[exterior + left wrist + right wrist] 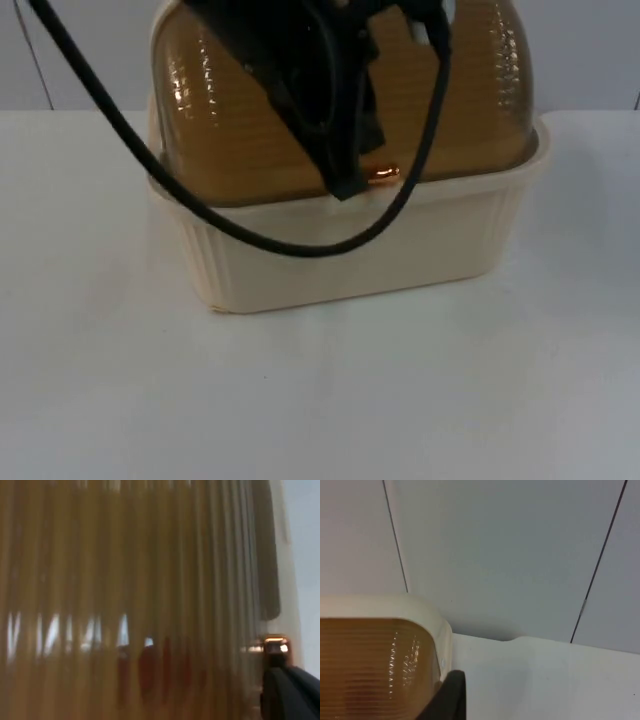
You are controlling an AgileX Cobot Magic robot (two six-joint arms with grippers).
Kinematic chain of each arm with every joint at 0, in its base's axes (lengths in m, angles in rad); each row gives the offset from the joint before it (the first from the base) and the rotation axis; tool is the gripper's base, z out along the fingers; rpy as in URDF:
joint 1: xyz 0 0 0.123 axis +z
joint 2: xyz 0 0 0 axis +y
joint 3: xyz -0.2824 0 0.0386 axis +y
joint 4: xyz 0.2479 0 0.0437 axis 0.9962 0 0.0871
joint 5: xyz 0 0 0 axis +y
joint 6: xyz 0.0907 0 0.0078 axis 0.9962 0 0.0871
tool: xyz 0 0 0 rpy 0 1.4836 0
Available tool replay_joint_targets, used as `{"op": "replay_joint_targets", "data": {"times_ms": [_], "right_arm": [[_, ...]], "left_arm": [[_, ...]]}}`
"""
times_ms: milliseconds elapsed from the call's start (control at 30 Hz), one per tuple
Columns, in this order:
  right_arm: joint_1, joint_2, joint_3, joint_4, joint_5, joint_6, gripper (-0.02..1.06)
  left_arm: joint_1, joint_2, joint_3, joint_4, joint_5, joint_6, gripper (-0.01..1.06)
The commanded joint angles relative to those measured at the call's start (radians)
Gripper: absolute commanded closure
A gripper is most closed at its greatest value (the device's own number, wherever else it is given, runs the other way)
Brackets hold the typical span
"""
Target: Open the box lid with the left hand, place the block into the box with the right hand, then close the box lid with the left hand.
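- On the white table (320, 400) sits the box (350, 255), cream, near the grey wall (510, 555).
- Its lid (260, 130) is a ribbed amber dome, and it looks shut down on the box rim.
- The lid looks like thin hard plastic: light, stiff, smooth and likely slippery.
- A small shiny knob (382, 174) sits at the lid's front edge. That looks like the best spot to take hold.
- The left gripper (345, 185) is down at the lid's front edge, right by the knob. I cannot tell if its fingers are spread or pinching.
- In the left wrist view a red blur shows through the lid (150, 605). It may be the block (147, 672), but it is too blurry to be sure.
- The right gripper (445, 700) waits beside the box's corner. I cannot tell how its fingers stand.
- The left arm hangs over the lid, so it stands in the way from above.
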Motion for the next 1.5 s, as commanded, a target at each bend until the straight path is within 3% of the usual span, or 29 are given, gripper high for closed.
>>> {"op": "replay_joint_targets", "data": {"times_ms": [0,267,367,533,633,767,1000,1100,1233,1467], "right_arm": [[-0.004,-0.01,0.004,0.007,0.002,0.0,0.0],[-0.004,-0.01,0.004,0.007,0.0,0.0,0.0],[-0.004,-0.01,0.004,0.007,-0.004,0.0,0.0],[-0.004,-0.01,0.004,0.007,-0.004,0.0,0.0],[-0.004,-0.01,0.004,0.007,-0.004,0.0,0.0],[-0.004,-0.01,0.004,0.007,-0.004,0.0,0.0],[-0.004,-0.01,0.004,0.024,-0.004,0.0,0.0],[-0.004,-0.01,0.008,0.026,-0.011,-0.002,0.0],[-0.004,-0.008,0.028,0.026,-0.023,-0.002,0.0],[-0.004,-0.008,0.035,0.03,-0.028,-0.002,0.0]], "left_arm": [[-0.03,-0.052,0.054,0.0,-0.085,-0.038,1.05],[-0.101,-0.189,0.083,0.0,-0.13,-0.175,1.05],[-0.094,-0.271,0.083,0.0,-0.194,-0.325,1.05],[-0.035,-0.366,0.083,0.004,-0.276,-0.452,1.05],[0.051,-0.435,0.083,0.004,-0.345,-0.526,1.05],[0.173,-0.482,0.083,-0.024,-0.369,-0.574,1.05],[0.465,-0.511,0.083,-0.032,-0.369,-0.76,1.05],[0.576,-0.511,0.083,-0.032,-0.303,-0.762,1.05],[0.648,-0.511,0.083,-0.015,-0.235,-0.762,1.05],[0.729,-0.509,0.083,0.014,-0.204,-0.762,1.05]]}}
